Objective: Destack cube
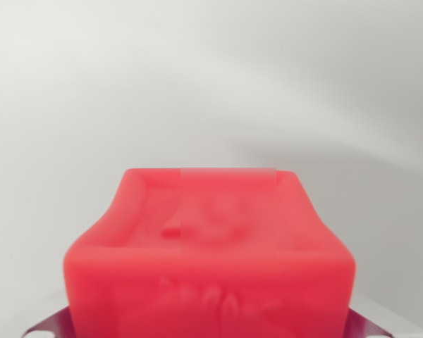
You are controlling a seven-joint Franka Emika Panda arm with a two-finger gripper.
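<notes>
A red cube [210, 243] fills the lower middle of the wrist view, very close to the camera and blurred. Its top face shows a recessed, embossed pattern. My gripper [208, 329] sits at the bottom edge. Only slivers of its metal fingers [48, 327] show, one at each lower corner, and they press against the cube's left and right sides. The gripper looks shut on the cube. Whatever is under the cube is hidden, and no second cube is in view.
Behind the cube lies a plain light grey surface [211, 84] with a soft shadow band running across the wrist view's right. Nothing else can be seen.
</notes>
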